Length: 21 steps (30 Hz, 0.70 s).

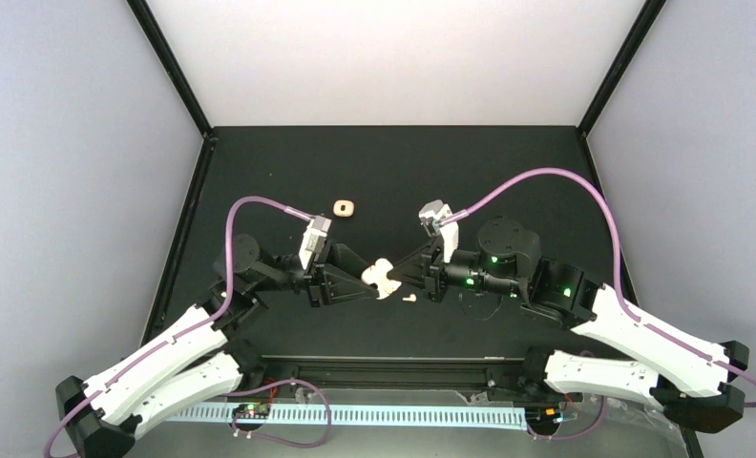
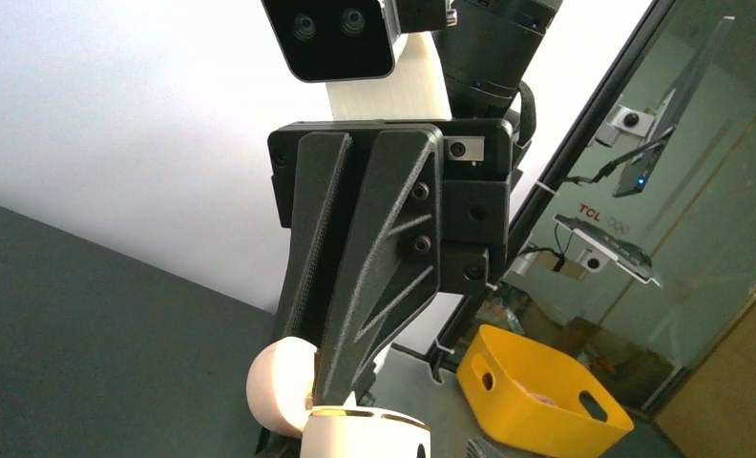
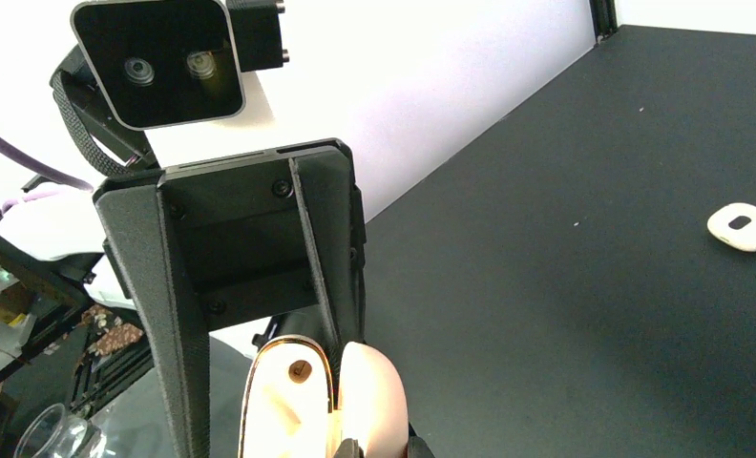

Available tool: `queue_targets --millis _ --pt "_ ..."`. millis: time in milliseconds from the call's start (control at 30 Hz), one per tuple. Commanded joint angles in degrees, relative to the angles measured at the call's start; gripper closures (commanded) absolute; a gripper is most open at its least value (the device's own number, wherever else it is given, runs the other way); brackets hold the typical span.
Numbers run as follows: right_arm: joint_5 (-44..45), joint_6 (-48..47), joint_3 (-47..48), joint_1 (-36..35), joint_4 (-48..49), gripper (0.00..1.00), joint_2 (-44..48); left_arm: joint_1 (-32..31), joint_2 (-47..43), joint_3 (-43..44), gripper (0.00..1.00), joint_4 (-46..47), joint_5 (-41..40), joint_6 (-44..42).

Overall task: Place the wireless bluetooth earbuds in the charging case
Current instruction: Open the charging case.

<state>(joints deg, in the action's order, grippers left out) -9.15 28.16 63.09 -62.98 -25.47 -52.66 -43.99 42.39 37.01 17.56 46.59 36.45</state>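
Note:
The cream charging case (image 1: pixel 385 278) hangs open in mid-air between my two grippers, above the middle of the black table (image 1: pixel 393 172). In the right wrist view its base (image 3: pixel 283 410) shows a round socket, and its domed lid (image 3: pixel 379 396) stands beside it. My right gripper (image 3: pixel 382 448) is shut on the lid, one fingertip on each side. My left gripper (image 1: pixel 372 279) stands open around the base, with a gap beside one of its fingers (image 3: pixel 178 334). One white earbud (image 1: pixel 409 298) lies on the table just below the case. I cannot tell whether any earbud sits inside.
A second cream case (image 1: pixel 344 207) lies shut on the table behind the grippers, also seen in the right wrist view (image 3: pixel 745 226). A yellow bin (image 2: pixel 536 391) stands outside the enclosure. Black frame posts (image 1: pixel 169 67) edge the table.

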Motion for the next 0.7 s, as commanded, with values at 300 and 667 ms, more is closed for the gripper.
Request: queue_targets --millis 300,667 --pt "2.0 -5.8 4.5 0.1 -5.9 0.99 0.8 -0.2 -0.9 -0.2 0.15 -2.7 -1.9 -3.5" --pt "4.6 -24.7 12.8 0.0 -23.9 0.99 -2.3 -0.1 -0.4 2.3 0.01 -8.1 -0.6 -14.5"
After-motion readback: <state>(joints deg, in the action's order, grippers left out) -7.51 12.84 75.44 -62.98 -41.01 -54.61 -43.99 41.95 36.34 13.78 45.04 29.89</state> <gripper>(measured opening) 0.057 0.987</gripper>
